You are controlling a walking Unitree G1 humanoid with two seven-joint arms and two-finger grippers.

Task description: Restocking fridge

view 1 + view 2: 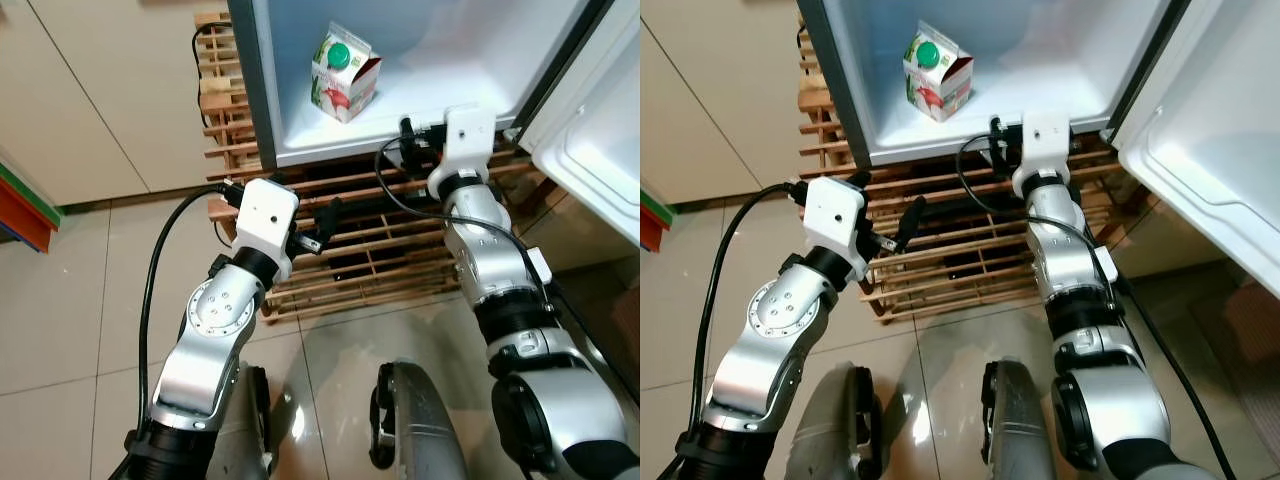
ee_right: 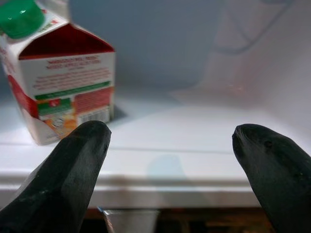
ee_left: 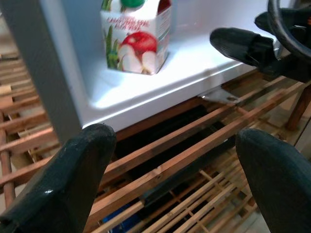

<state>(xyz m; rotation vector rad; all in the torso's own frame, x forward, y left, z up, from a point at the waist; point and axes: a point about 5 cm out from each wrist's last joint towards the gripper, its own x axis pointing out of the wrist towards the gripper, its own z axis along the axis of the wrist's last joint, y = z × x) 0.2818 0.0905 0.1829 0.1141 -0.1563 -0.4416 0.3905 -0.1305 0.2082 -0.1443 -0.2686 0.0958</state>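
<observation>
One juice carton on fridge floor | wooden rack below | both fingers wide, empty

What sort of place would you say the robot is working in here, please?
Probably a home kitchen: an open fridge with a juice carton inside stands on a wooden slatted rack, beside cream cabinets and a tiled floor.

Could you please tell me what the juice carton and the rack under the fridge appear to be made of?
The juice carton looks like printed coated paperboard: folded gable top, matte panels, with a glossy green cap, probably plastic. The rack under the fridge appears to be unpainted wood: reddish-brown slats with visible grain, little sheen.
</observation>
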